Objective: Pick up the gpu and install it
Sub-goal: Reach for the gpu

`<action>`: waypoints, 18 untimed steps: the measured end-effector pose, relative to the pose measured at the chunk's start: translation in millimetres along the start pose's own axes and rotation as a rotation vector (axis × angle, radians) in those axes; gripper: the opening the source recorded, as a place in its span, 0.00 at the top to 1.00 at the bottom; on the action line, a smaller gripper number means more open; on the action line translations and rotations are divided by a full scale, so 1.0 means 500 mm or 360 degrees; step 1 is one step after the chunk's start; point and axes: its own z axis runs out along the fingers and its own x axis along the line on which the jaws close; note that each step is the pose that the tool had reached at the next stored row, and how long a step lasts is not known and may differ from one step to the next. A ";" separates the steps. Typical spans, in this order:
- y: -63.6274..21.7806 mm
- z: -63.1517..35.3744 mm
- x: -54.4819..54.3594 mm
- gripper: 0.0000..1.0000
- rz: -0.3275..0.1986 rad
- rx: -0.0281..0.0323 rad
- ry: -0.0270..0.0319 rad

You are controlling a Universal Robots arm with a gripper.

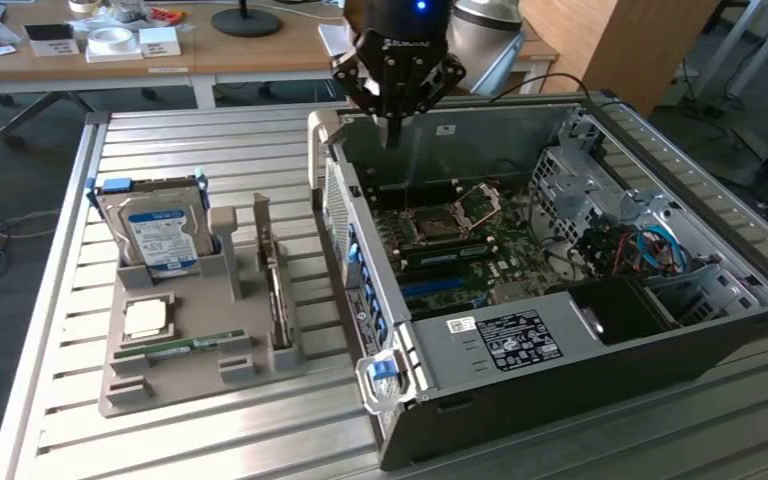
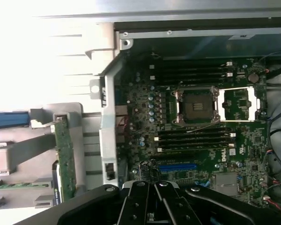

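While the black metal pincer (image 1: 391,132) hangs, tips pressed together on nothing, over the open dark-grey computer case (image 1: 584,385) at the exterior view's upper middle, the gpu (image 1: 277,300), a thin green card with a silvery bracket, stands on edge in a grey plastic holder (image 1: 171,388) on the slatted metal tabletop (image 1: 171,140), centre-left.

Black gripper (image 1: 391,137). Below it: dark green motherboard (image 1: 454,240), one blue slot (image 2: 178,166), inside dark grey metal computer case (image 1: 624,390). Off to its side: thin flat green gpu card (image 2: 65,159) in pale grey plastic holder (image 1: 184,385); silver hard drive (image 1: 164,235) with blue-white label; ribbed silver desk (image 1: 184,150).
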 end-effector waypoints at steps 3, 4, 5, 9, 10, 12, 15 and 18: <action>0.000 0.000 0.018 0.89 0.0000 -0.00001 -0.00001; 0.000 0.000 0.024 0.89 0.0000 -0.00001 -0.00001; 0.000 0.000 0.029 0.89 0.0000 0.00000 0.00000; 0.000 0.000 0.051 0.89 0.0000 0.00001 0.00000; 0.000 0.000 0.056 0.89 0.0000 0.00000 0.00000; 0.000 0.000 0.068 0.89 0.0000 0.00000 -0.00001; 0.000 0.001 0.086 0.89 0.0000 0.00001 0.00000; -0.001 0.002 0.105 0.89 0.0000 0.00000 0.00000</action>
